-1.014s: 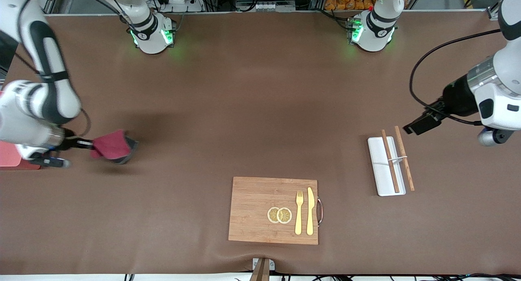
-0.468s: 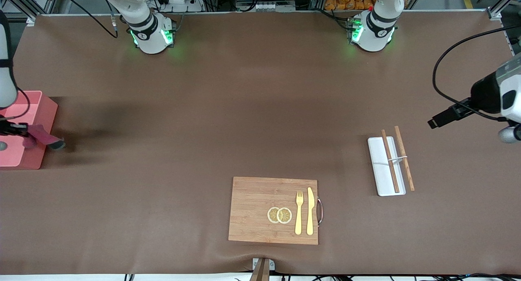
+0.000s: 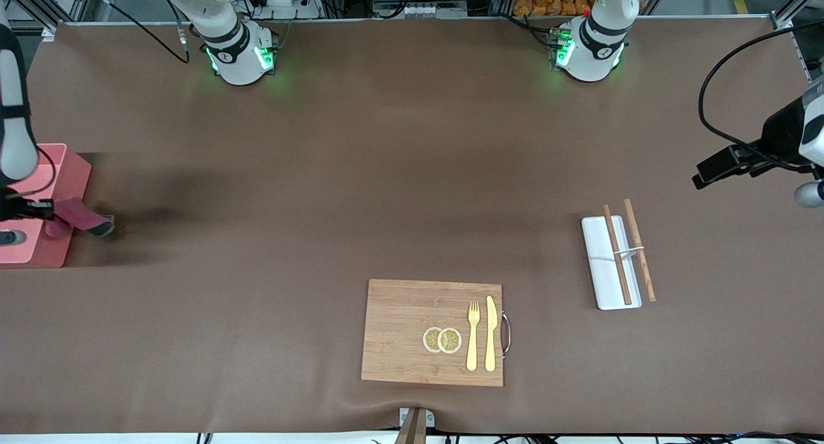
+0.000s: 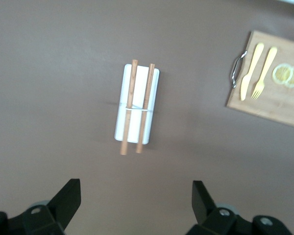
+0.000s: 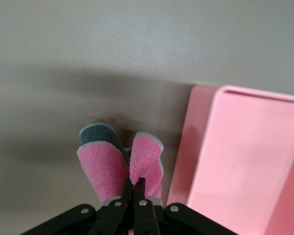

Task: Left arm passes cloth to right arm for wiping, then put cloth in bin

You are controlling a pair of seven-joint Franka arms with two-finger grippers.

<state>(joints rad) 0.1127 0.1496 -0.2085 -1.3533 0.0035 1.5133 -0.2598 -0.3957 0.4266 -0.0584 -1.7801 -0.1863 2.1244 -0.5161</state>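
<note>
The cloth [image 3: 82, 217] hangs pinched in the right gripper [image 5: 135, 188] above the table-side wall of the bin [image 3: 38, 254], at nine o'clock in the front view, while the left gripper [image 4: 135, 205], fingers spread, waits at three o'clock.

One cloth [image 3: 80, 216], one bin [image 3: 40, 248], two chopsticks [image 3: 617, 254].
</note>
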